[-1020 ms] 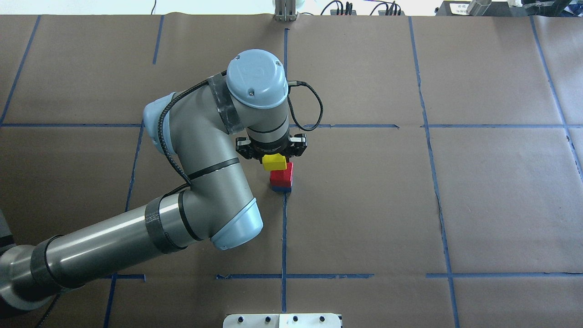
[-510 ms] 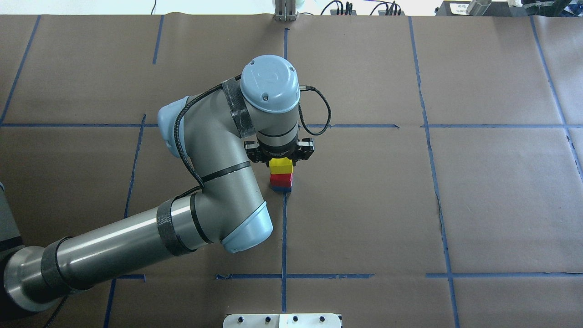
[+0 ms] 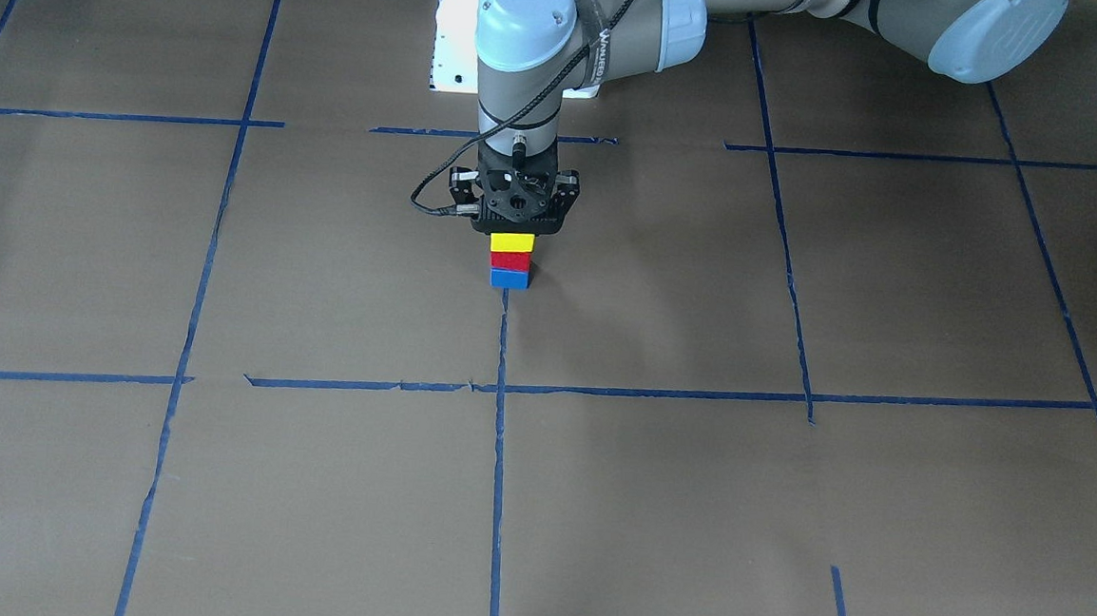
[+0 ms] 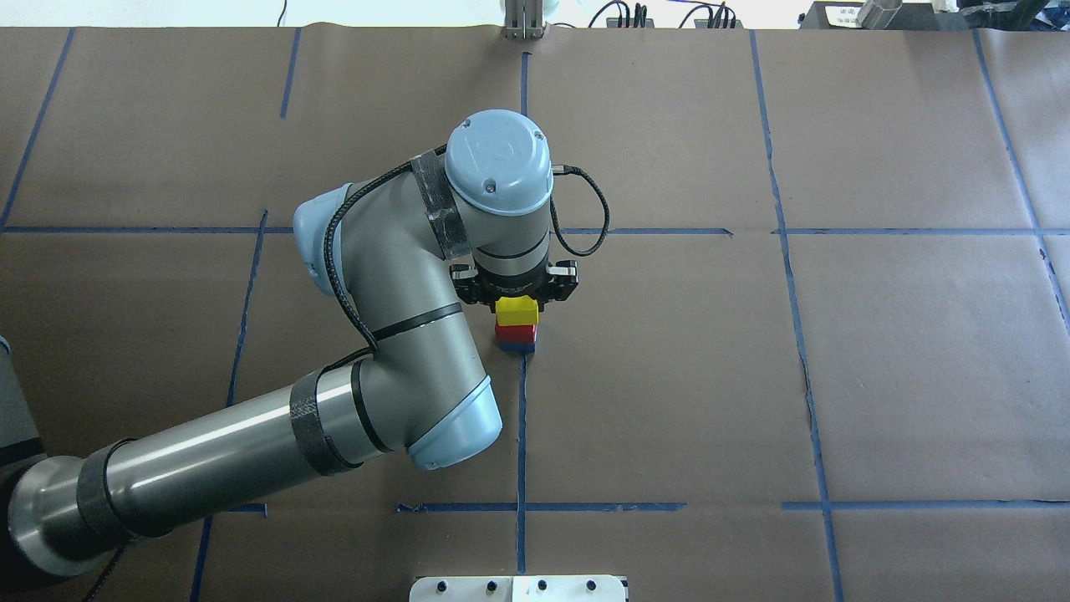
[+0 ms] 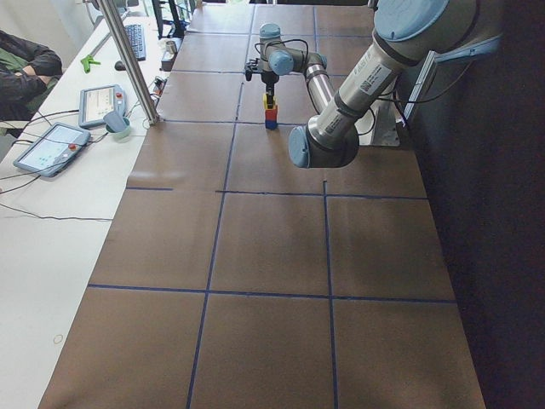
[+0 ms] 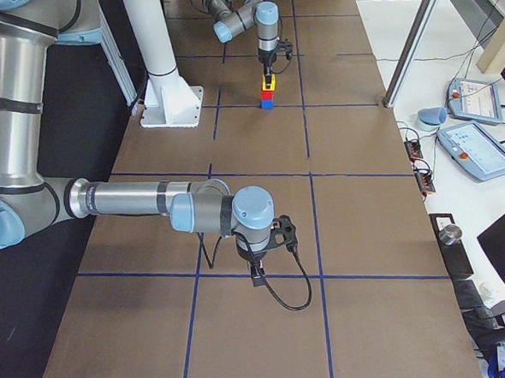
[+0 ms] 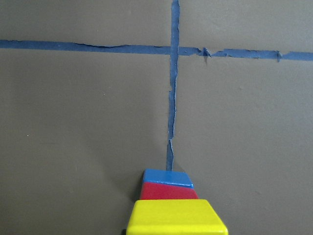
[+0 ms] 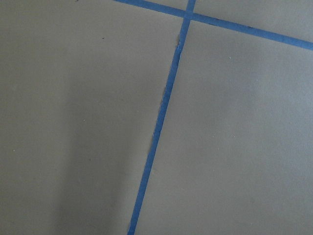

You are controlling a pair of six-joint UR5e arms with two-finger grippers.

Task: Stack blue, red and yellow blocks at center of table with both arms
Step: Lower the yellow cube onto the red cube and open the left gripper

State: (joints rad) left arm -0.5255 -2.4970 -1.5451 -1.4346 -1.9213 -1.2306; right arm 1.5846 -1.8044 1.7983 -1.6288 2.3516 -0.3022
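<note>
A white side desk [image 5: 43,281] fills the left edge of the left-end view, holding two tablets [image 5: 49,146] and a small cup [image 5: 118,124], with a seated person [image 5: 25,72] at upper left and a metal pole [image 5: 132,60] beside them.

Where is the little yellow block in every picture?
Front-facing: the small bright yellow matte cube tops the stack, just above centre.
Overhead: yellow cube at centre.
Exterior left: yellow cube tiny, top middle.
Exterior right: yellow cube tiny, top middle.
Left wrist: yellow cube large, at the bottom edge.
Right wrist: not in it.
Landmark: the blue tape line running up to the stack's foot.
</note>
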